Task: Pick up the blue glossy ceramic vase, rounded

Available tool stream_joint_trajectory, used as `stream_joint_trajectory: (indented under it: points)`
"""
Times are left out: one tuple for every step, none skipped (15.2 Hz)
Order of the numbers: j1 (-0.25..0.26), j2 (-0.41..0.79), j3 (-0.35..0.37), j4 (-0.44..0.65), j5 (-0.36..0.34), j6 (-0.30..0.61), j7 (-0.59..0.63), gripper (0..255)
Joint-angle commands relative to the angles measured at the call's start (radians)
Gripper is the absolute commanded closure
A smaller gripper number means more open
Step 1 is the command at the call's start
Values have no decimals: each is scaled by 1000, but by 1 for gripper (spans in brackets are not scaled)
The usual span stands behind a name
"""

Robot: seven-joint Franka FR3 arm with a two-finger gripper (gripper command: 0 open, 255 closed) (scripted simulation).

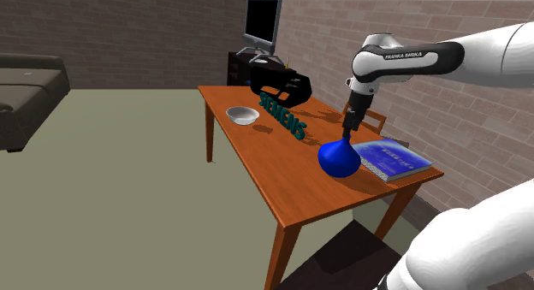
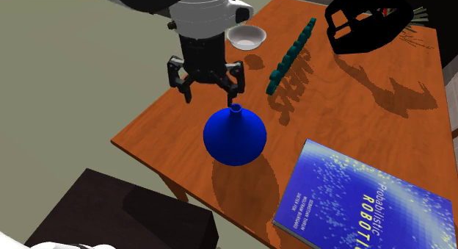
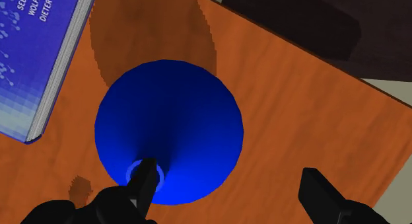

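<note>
Brick walls behind, and a wooden desk [image 1: 282, 173] is seen carrying a white bowl [image 1: 242, 115] at the shoulder view's left, then the blue vase [image 1: 339, 158], upright just beside a blue book [image 1: 392, 158]. The end effector [image 2: 211, 95] is held above the vase's neck, fingers apart, nothing clamped. Approach is judged unfinished; centring, lowering, closing and lifting are left.

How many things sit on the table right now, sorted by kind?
Blue vase: 1
White bowl: 1
Blue book: 1
Teal letter sign: 1
Black openwork object: 1
Total: 5
</note>
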State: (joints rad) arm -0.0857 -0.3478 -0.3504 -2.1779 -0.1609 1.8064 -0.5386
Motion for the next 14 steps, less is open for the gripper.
stream_joint_trajectory:
  points:
    - [-6,49,-36,36,10,29,-54,0]
    - [-7,80,-53,62,20,41,-82,0]
    - [-9,113,-70,90,33,52,-109,0]
    - [-11,140,-83,113,44,61,-132,0]
    - [-12,142,-84,101,45,74,-132,0]
    - [-12,144,-84,90,45,88,-132,0]
    - [-12,146,-86,78,45,101,-133,0]
    - [-13,148,-87,67,45,115,-133,0]
    - [-13,151,-88,56,46,128,-133,0]
    - [-13,154,-89,45,46,142,-134,0]
    - [-13,157,-90,35,47,155,-134,0]
    - [-14,159,-91,29,47,163,-134,0]
    - [-14,159,-91,29,47,163,-134,0]
    - [-14,159,-91,28,47,163,-135,255]
